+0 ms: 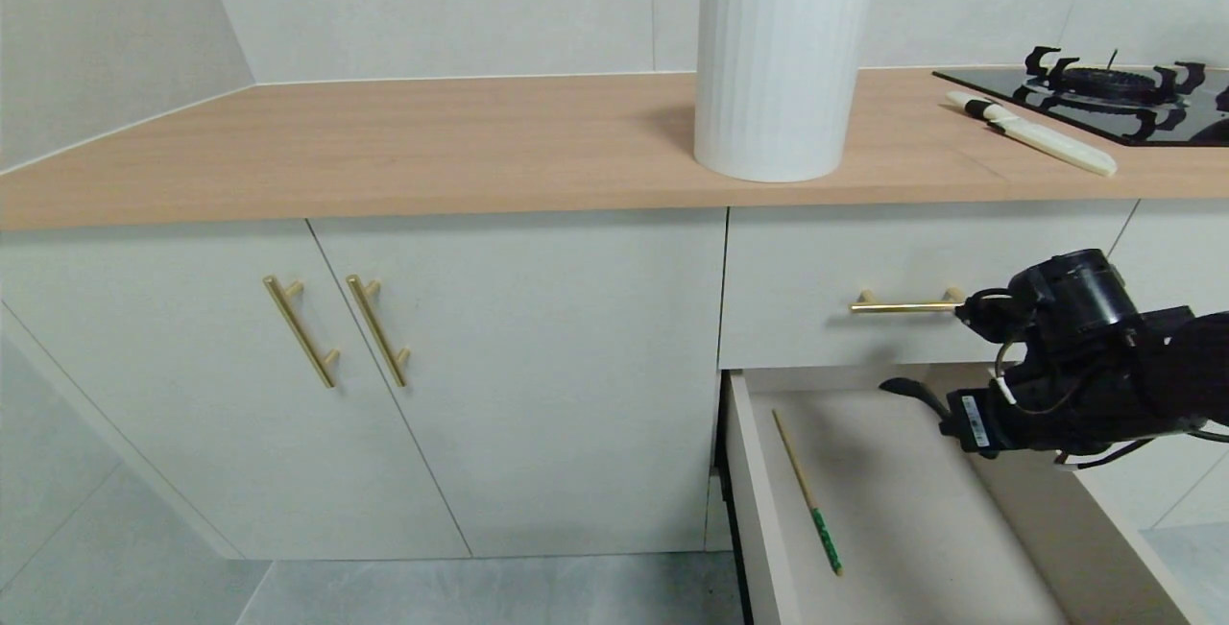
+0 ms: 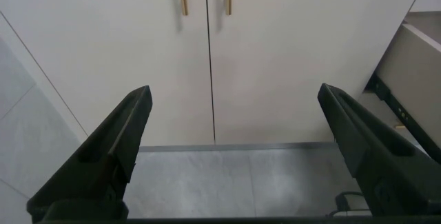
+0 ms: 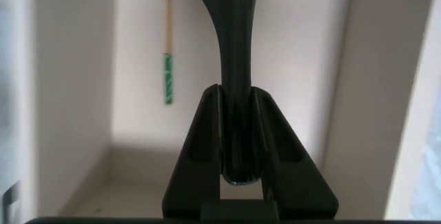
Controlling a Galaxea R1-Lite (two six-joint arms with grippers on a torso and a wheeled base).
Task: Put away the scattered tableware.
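Step in hand: stowing. R gripper (image 1: 960, 417) hangs over the open drawer (image 1: 757, 500), its 2 fingers (image 3: 207, 134) pinched tight on the handle of a black utensil (image 3: 234, 24), w/ the working end pointing out over the drawer floor. Can't tell if it's a spoon or ladle. 1 chopstick (image 1: 807, 495) w/ a green end lies inside already, close to the drawer's L wall. A white knife (image 1: 1042, 133) sits on the countertop (image 1: 432, 145) just beside the stove (image 1: 1104, 92), so prob. 1+ item left to fetch.

Next move, as judged: lower a bit, spread the fingers, let the utensil drop flat on the bare floor mid-drawer, then lift straight up and out.

Edges & room: the closed drawer front above, w/ its brass handle (image 1: 903, 306), is near the wrist, so a careless lift could clip it. Drawer's R wall runs under the arm; L wall is well apart. Plenty of open floor btwn chopstick and gripper. A tall white fluted cylinder (image 1: 776, 49) stands near the counter's front edge, btwn the drawer area and any reach leftward.

L gripper (image 2: 234, 96) is spread wide, holding nothing, low down facing the cabinet doors (image 2: 275, 65), well apart from the drawer.
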